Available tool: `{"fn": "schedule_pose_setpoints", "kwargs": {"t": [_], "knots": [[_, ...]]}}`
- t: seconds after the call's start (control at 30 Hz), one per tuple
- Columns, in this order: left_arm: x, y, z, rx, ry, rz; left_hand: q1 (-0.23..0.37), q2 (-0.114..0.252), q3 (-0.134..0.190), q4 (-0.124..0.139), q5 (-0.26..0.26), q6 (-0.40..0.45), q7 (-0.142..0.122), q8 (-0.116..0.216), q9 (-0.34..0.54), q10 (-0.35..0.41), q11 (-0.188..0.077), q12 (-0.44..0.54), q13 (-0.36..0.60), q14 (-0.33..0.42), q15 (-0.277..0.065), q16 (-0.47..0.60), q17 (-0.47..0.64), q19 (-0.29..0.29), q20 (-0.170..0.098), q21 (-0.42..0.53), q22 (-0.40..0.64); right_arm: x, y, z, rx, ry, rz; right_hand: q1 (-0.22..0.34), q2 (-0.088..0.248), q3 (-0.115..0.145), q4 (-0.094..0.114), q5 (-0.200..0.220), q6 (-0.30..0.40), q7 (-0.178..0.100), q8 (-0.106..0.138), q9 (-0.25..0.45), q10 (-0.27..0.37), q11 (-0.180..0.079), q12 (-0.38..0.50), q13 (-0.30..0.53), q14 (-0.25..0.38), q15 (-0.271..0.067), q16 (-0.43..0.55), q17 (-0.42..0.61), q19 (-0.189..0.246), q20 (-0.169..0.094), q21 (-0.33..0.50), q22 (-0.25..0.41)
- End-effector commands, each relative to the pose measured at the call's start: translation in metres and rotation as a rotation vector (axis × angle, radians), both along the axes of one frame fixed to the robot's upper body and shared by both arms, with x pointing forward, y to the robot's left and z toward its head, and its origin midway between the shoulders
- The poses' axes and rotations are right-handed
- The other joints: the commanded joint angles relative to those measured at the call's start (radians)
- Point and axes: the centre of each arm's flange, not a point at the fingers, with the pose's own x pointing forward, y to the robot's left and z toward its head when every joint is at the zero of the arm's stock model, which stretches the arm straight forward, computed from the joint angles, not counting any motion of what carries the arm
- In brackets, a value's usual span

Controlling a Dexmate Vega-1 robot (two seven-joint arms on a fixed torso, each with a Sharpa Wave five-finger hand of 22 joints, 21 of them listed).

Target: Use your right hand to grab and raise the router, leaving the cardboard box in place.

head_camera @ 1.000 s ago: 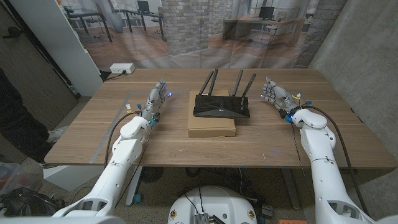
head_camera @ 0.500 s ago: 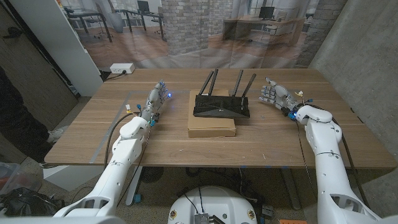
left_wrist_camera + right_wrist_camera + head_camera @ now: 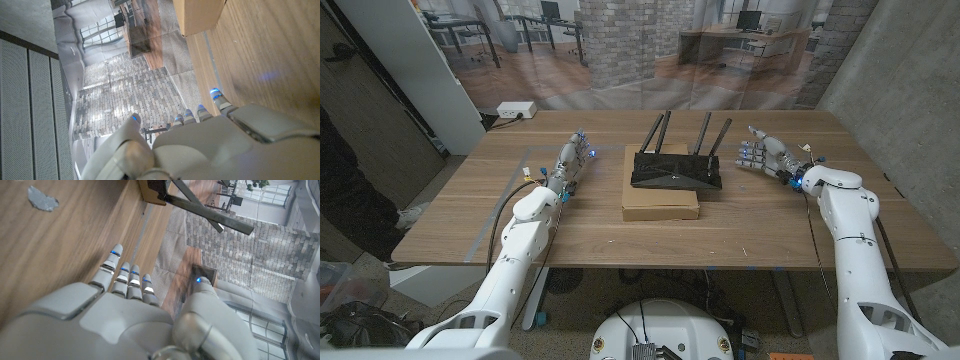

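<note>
Wooden table [image 3: 470,215], white power strip [image 3: 516,109] (far left corner)

Both arms reach forward from the near corners. The left hand [image 3: 571,160] sits low with fingers extended together and nothing in them. The right hand [image 3: 766,154] hangs with fingers close together and thumb out, palm facing inward, holding nothing.

White arms, grey hands (blue LEDs)

Even, soft indoor light, faint shadows, sharp head view; wrist views slightly blurred.
</note>
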Motion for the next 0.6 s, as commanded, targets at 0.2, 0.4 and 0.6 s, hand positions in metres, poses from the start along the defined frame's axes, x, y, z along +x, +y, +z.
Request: {"fn": "schedule_pose_setpoints", "kwargs": {"t": [0.2, 0.4, 0.6], "knots": [[0.004, 0.001, -0.002, 0.001, 0.009, -0.006, 0.011, 0.001, -0.002, -0.002, 0.006, -0.073, 0.008, 0.002, 0.002, -0.075, 0.008, 0.001, 0.004, -0.09, 0.005, -0.001, 0.001, -0.087, 0.01, -0.005, 0.004, -0.004, -0.014, 0.005, -0.03, 0.093, 0.04, -0.022, -0.004, -0.013, 0.005, 0.0, 0.03, 0.077, 0.008, 0.004, 0.043, 0.012, 0.014, 0.006, 0.042, 0.006, 0.012, 0.006, 0.049, 0.015, 0.013, 0.004], [0.006, 0.002, -0.002, 0.0, 0.01, -0.008, 0.011, 0.001, -0.003, -0.002, 0.006, -0.074, 0.008, 0.002, 0.002, -0.075, 0.008, 0.001, 0.004, -0.091, 0.005, -0.001, 0.001, -0.086, 0.008, -0.007, 0.004, -0.006, -0.019, 0.008, -0.045, 0.128, 0.054, -0.025, -0.001, -0.015, 0.005, 0.002, 0.036, 0.079, 0.007, 0.004, 0.059, 0.018, 0.016, 0.008, 0.064, 0.009, 0.016, 0.007, 0.072, 0.02, 0.017, 0.004], [0.007, 0.002, -0.002, -0.001, 0.011, -0.009, 0.011, 0.002, -0.003, -0.002, 0.006, -0.075, 0.009, 0.002, 0.002, -0.077, 0.009, 0.001, 0.004, -0.091, 0.005, -0.001, 0.001, -0.085, 0.008, -0.009, 0.004, -0.007, -0.024, 0.01, -0.063, 0.172, 0.073, -0.028, 0.0, -0.016, 0.005, 0.003, 0.041, 0.079, 0.007, 0.004, 0.068, 0.022, 0.017, 0.009, 0.073, 0.013, 0.016, 0.007, 0.085, 0.021, 0.019, 0.004]]}}
